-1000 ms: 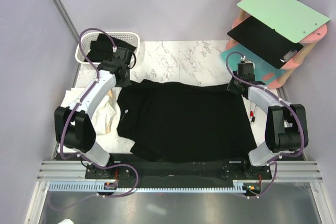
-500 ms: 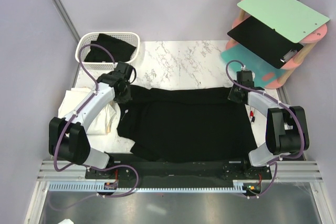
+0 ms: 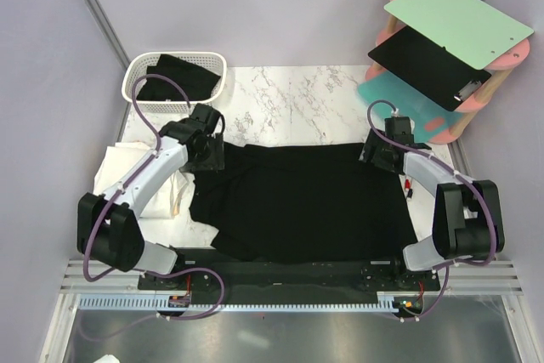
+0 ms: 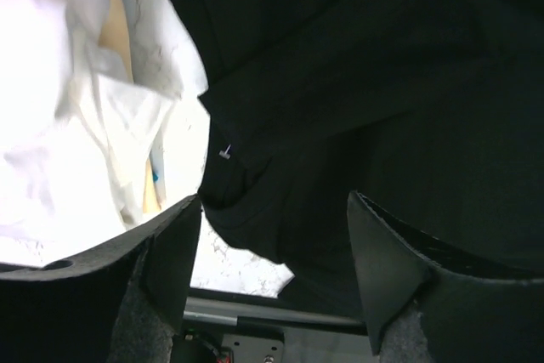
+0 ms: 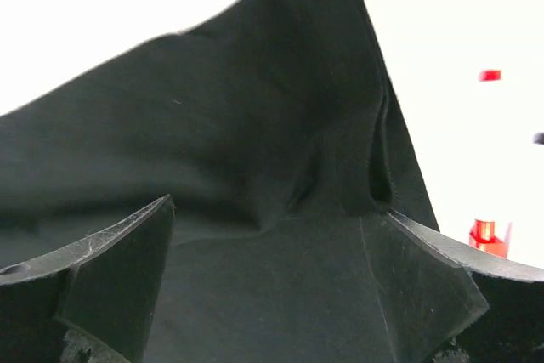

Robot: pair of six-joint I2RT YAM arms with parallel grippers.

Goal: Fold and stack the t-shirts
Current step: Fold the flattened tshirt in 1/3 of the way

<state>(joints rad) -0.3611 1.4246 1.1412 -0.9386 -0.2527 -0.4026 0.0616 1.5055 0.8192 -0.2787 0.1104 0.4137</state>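
One black t-shirt [image 3: 297, 201] lies spread across the middle of the top view on the marble table [image 3: 289, 99], its upper edge running nearly straight. At the shirt's upper left corner sits the left gripper [image 3: 206, 152]. Its wrist view shows the fingers [image 4: 170, 244] well apart, with black cloth below them and nothing clamped. At the upper right corner sits the right gripper [image 3: 376, 152], fingers [image 5: 119, 252] likewise spread over the cloth. White and cream t-shirts [image 3: 127, 172] lie heaped at the left of the frame, close to the black one. In the upper left, a white basket [image 3: 136, 82] holds another black shirt [image 3: 183, 74].
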